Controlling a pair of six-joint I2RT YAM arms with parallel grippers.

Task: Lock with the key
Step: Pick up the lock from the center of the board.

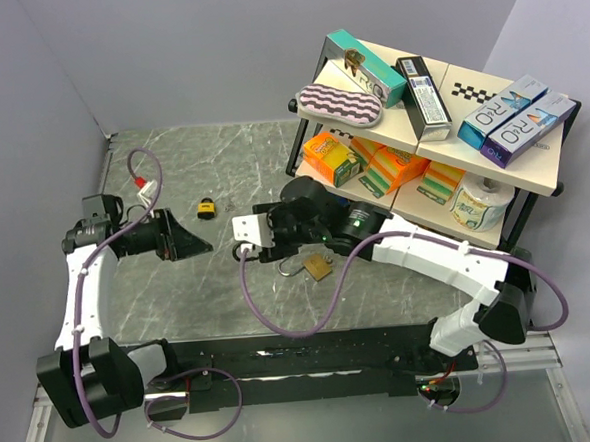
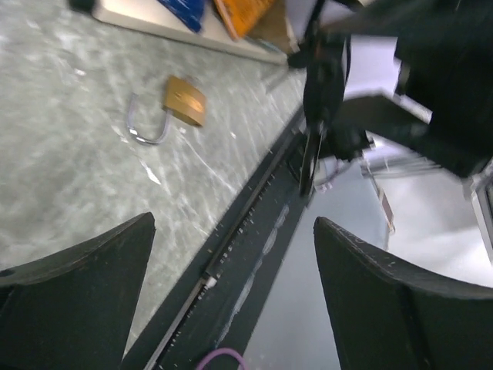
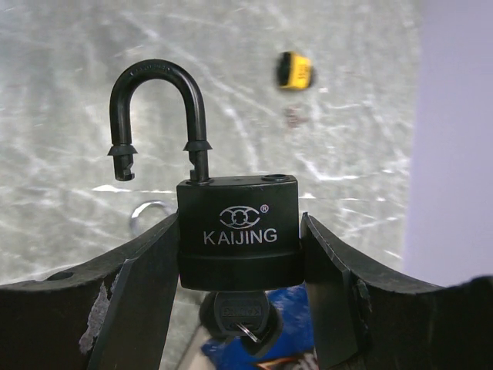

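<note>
Padlock (image 3: 237,227) pinched in right pincer (image 3: 240,245), shackle (image 3: 158,81) open, key (image 3: 241,314) seated. Left pincer (image 2: 233,225) spread, empty. Next, likely: you press shackle home, turn key.

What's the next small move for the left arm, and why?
Probably bring the left arm to the black padlock held in the right jaws and press its shackle down. The shackle stands raised with its free end off its hole, the key is already in, and the left jaws are open and empty.
</note>
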